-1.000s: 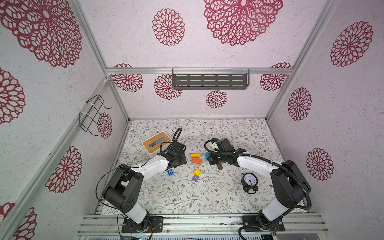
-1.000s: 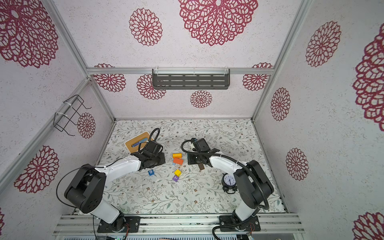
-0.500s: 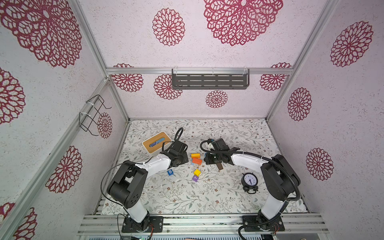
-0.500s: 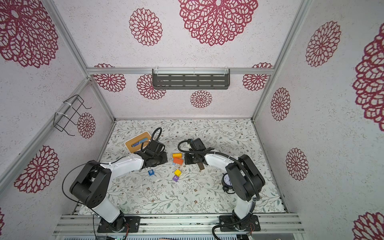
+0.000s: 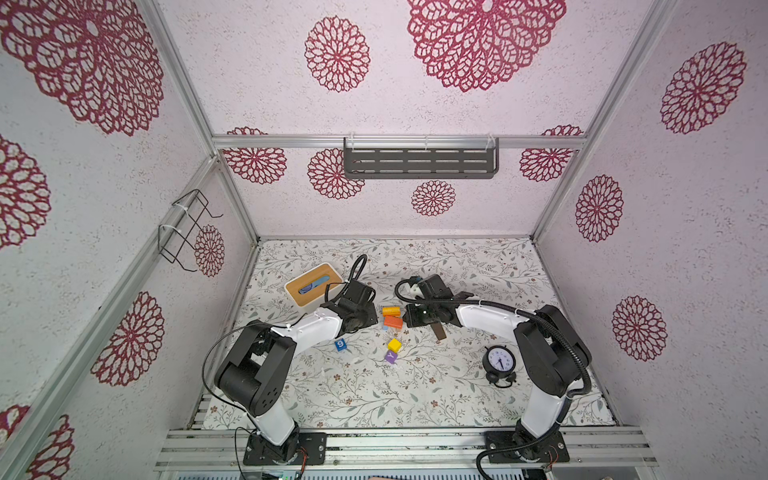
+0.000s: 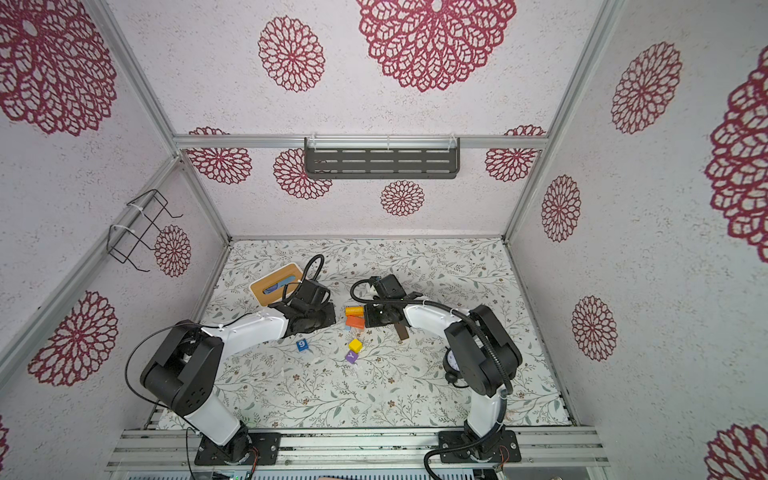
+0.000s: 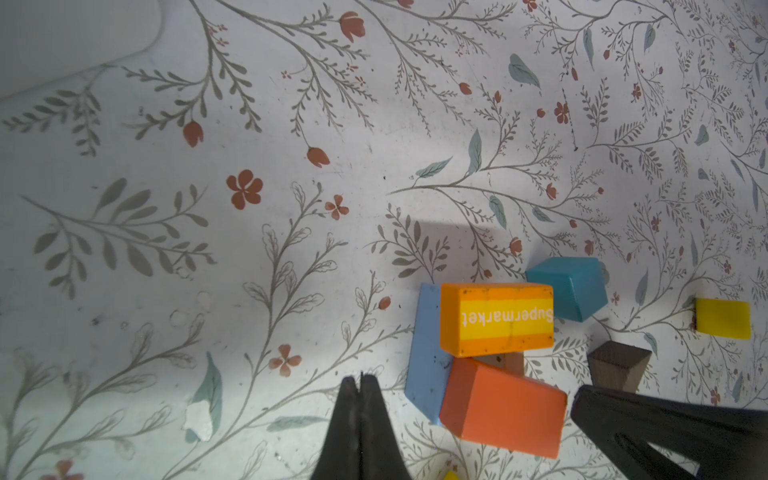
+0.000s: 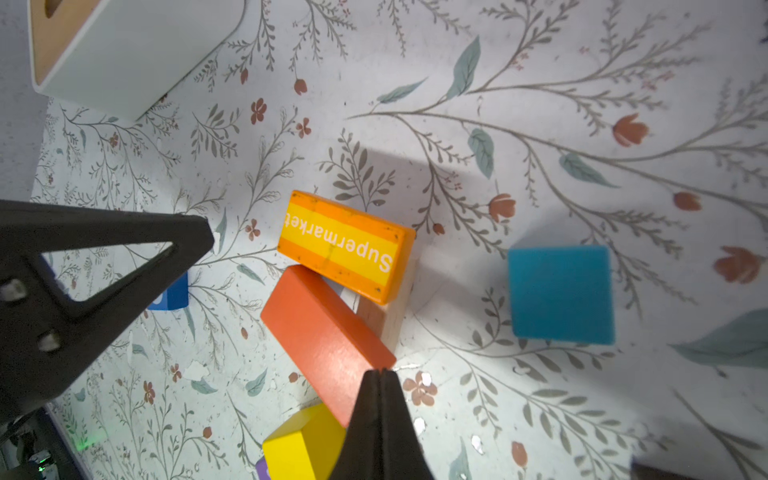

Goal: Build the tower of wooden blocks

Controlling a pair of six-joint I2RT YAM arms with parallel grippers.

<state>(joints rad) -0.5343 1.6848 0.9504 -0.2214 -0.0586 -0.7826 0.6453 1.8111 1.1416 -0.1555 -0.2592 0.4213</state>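
Right wrist view puts the right gripper (image 8: 380,374), jaws together and empty, at the red-orange bar (image 8: 324,332); left gripper (image 7: 360,378) likewise, beside the light blue bar (image 7: 426,353). Nudge slowly, squaring the loose mid-table pile under the Supermarket block (image 8: 347,245).

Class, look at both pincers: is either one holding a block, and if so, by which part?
Nothing is held. The left pincer and the right pincer are both shut empty, near the red-orange block.

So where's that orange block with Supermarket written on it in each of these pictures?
In a top view: the Supermarket block sits just behind the red-orange block.
In a top view: same spot.
Left wrist: near the teal cube, here.
Right wrist: there too, teal cube nearby.
Shared landmark: the red-orange block beside it in every view.
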